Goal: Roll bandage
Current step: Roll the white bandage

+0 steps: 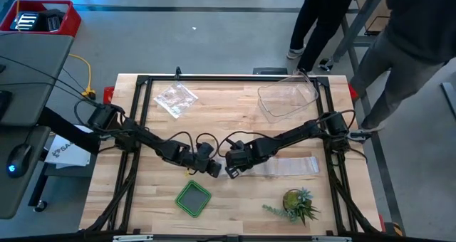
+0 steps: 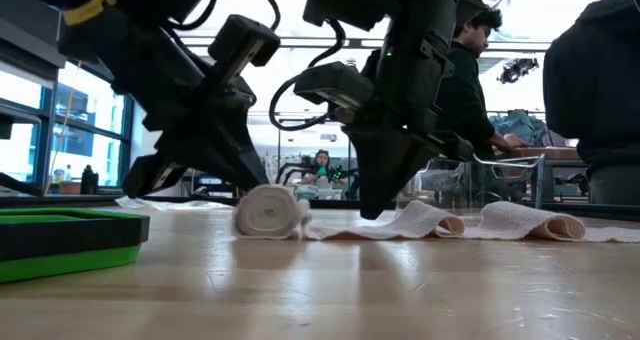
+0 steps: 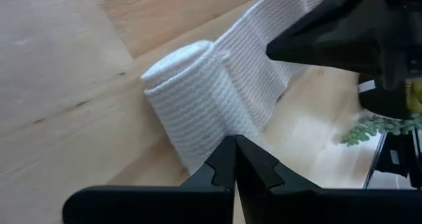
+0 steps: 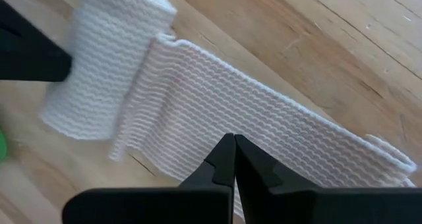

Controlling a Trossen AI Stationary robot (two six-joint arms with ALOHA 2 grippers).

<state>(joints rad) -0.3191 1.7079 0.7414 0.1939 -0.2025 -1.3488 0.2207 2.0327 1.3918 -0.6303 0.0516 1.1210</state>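
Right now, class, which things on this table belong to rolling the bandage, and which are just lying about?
Belonging to the job:
bandage, partly rolled
left gripper, shut, at the roll
right gripper, shut, over the loose strip

Just lying about:
clear plastic tub
crinkly plastic bag
green tray
small potted plant

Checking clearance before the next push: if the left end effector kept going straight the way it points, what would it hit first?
Most likely the rolled part of the bandage: it lies right ahead of the shut left end effector. The gap between them is hard to judge.
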